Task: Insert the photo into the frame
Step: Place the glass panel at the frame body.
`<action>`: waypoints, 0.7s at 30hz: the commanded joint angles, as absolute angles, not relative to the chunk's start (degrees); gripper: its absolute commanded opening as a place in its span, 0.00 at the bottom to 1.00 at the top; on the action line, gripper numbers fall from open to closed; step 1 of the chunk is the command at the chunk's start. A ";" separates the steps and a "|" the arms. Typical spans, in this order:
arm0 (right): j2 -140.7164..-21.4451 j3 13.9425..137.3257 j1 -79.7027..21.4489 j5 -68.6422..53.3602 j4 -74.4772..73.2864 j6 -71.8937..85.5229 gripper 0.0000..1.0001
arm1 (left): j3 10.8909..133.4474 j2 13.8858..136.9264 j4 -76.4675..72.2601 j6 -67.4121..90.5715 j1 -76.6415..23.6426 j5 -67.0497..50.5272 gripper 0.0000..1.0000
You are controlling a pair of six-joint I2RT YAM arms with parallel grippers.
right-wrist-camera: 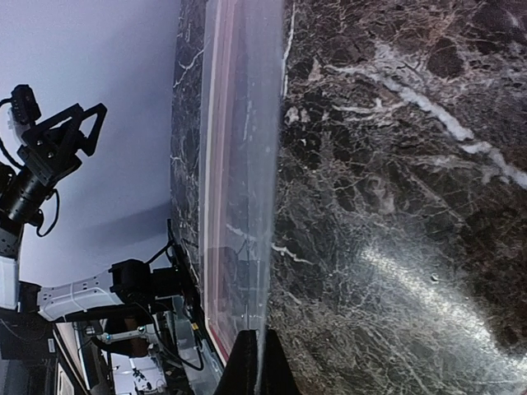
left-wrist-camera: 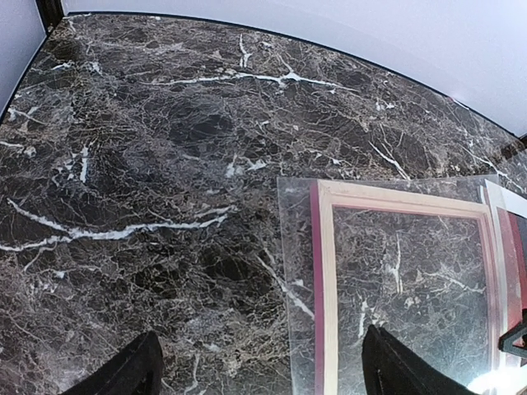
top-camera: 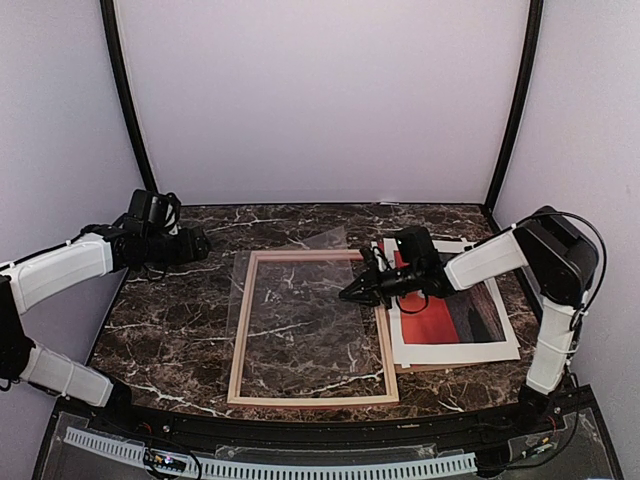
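Note:
The frame (top-camera: 242,330) lies flat mid-table with its pale wood side up; its pink-red edge shows in the left wrist view (left-wrist-camera: 327,280) and the right wrist view (right-wrist-camera: 216,123). A clear sheet (top-camera: 300,300) hovers tilted over it, and my right gripper (top-camera: 350,293) is shut on the sheet's right edge (right-wrist-camera: 258,362). The photo (top-camera: 430,322), red-orange and dark, lies to the right under the right arm, with a white border around it. My left gripper (top-camera: 200,243) stands open over bare marble at the back left, holding nothing (left-wrist-camera: 263,374).
A brown board's edge (top-camera: 420,366) peeks out below the white-bordered stack at the right. The marble table (top-camera: 170,330) ends at walls on the left, back and right. The arm bases sit at the near edge.

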State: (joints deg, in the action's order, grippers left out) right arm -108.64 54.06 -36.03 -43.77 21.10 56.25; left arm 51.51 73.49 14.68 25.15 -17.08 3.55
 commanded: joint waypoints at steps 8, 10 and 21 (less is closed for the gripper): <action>-103.74 52.90 -35.81 -36.05 10.23 48.07 0.00 | 52.56 75.15 12.48 23.69 -17.66 1.43 0.87; -103.12 52.84 -35.86 -35.42 8.54 47.21 0.00 | 52.83 75.60 12.47 23.65 -18.01 1.43 0.87; -100.81 52.57 -35.90 -33.31 5.02 45.44 0.00 | 54.18 77.82 11.58 22.68 -19.93 1.07 0.92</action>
State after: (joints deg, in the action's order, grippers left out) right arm -102.45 52.99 -35.99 -34.63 5.89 46.89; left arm 52.16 77.71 13.30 23.90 -19.05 1.74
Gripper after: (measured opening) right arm 0.014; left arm 0.908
